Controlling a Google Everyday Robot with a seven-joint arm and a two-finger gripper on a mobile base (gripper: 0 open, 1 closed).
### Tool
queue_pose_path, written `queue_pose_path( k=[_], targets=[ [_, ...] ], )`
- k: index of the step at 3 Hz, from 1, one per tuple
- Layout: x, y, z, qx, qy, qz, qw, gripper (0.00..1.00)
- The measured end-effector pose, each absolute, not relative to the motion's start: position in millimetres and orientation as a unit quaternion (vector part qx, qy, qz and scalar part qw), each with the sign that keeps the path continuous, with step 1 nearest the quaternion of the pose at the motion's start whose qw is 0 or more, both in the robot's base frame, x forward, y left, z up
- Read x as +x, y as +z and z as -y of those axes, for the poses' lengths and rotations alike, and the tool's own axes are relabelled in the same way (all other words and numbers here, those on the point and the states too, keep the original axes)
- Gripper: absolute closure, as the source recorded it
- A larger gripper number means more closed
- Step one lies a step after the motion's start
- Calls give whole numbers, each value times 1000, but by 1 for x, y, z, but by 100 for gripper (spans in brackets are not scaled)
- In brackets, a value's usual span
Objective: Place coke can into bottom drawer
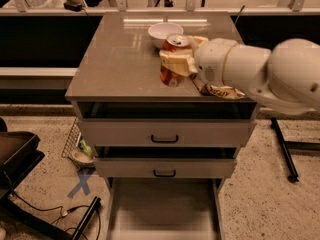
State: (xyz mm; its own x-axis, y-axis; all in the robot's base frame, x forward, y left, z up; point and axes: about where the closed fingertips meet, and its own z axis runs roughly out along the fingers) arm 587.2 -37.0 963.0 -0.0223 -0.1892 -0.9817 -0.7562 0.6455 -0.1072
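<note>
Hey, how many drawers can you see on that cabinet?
3. The upper drawer, black handle, sits under the countertop; the middle drawer is just below; the bottom drawer is pulled open lowest. The pincer grips the coke can above the countertop.

The desk (125, 59) has a smooth, semi-gloss brown top that mirrors a strip of light near its 12 o'clock edge. The coke can (170, 77) looks like glossy painted metal with a bare silver top. The claw (173, 64), reaching in from the can's 3 o'clock side, grips it with cream, dull, plastic-looking fingers. The arm shell (260, 74) behind it is smooth white plastic with a soft sheen. At 12 o'clock of the can, the bowl (161, 30) is glossy white. At 4 o'clock lies a crinkled, shiny bag (220, 90). The drawer fronts (200, 133) are matt grey with black handles (164, 139). The bottom drawer (162, 209) has a plain matt floor. The ground (260, 184) is rough and speckled.
</note>
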Motion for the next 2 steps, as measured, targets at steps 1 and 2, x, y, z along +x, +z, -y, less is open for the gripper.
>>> queue_pose_path(
  k=[1,2],
  targets=[
    [541,951,70,-356,222,-681,600,100],
    [520,947,115,-343,196,-691,605,100]
  ],
)
